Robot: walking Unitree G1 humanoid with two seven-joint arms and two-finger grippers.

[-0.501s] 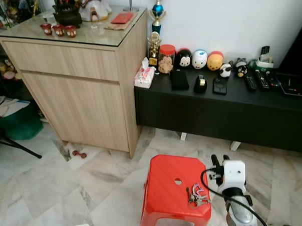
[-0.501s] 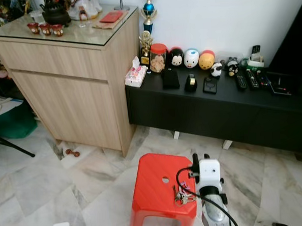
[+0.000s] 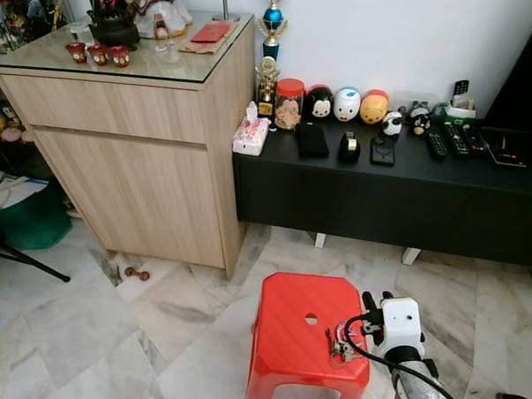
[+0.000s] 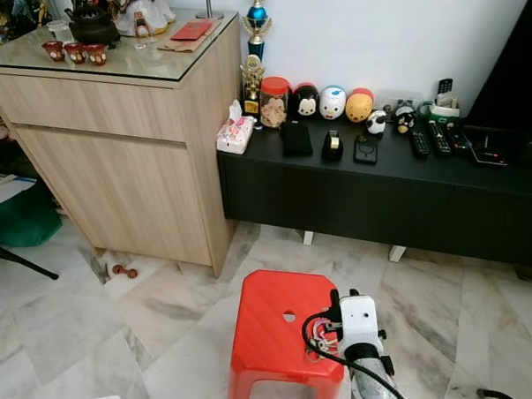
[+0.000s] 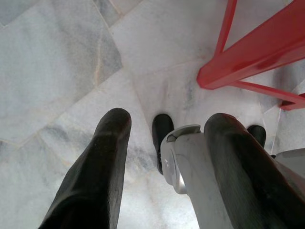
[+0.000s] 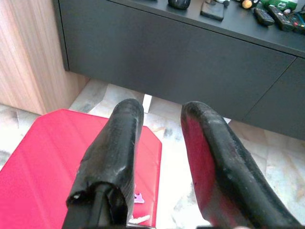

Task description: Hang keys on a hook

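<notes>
Left eye view shows you the right gripper (image 3: 374, 303) beside the red stool (image 3: 294, 326), with the keys (image 3: 339, 345) lying on the seat just left of it. Right wrist view shows its fingers (image 6: 121, 143) spread apart, grasping nothing, above the stool's edge. Left wrist view shows the left gripper (image 5: 164, 143) released, hanging over the marble floor (image 5: 57, 57).

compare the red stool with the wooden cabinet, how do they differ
The red stool is low, plastic-looking and open between its legs; the wooden cabinet is tall, closed-fronted and glass-topped. The stool carries just the keys near its edge; the cabinet holds a teapot and small cups. Both stand on the marble floor.
</notes>
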